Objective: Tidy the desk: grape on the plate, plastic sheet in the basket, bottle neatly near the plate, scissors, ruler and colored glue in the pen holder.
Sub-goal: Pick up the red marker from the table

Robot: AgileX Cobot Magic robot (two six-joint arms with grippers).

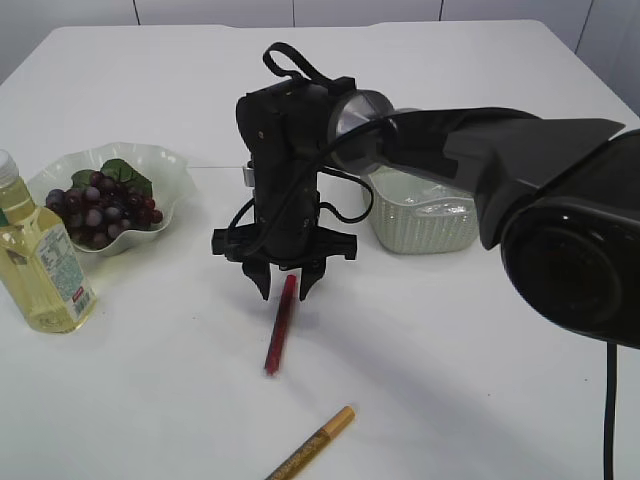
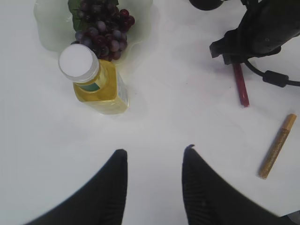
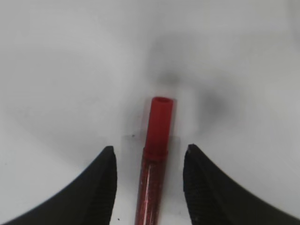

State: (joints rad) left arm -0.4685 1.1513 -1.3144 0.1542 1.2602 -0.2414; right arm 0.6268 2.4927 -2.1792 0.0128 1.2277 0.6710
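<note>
right gripper half open, red glue stick between its fingers, not pinched yet, lined up to grab. left gripper half open, empty.

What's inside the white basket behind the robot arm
Only part of the basket shows, and what shows has a clear plastic sheet in it. The right arm covers its back and right side, so that part cannot be checked.

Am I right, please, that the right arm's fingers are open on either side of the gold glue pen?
Not quite: the pen between the open fingers is the red glue pen, as the right wrist view shows; the gold glue pen lies apart, nearer the camera.
</note>
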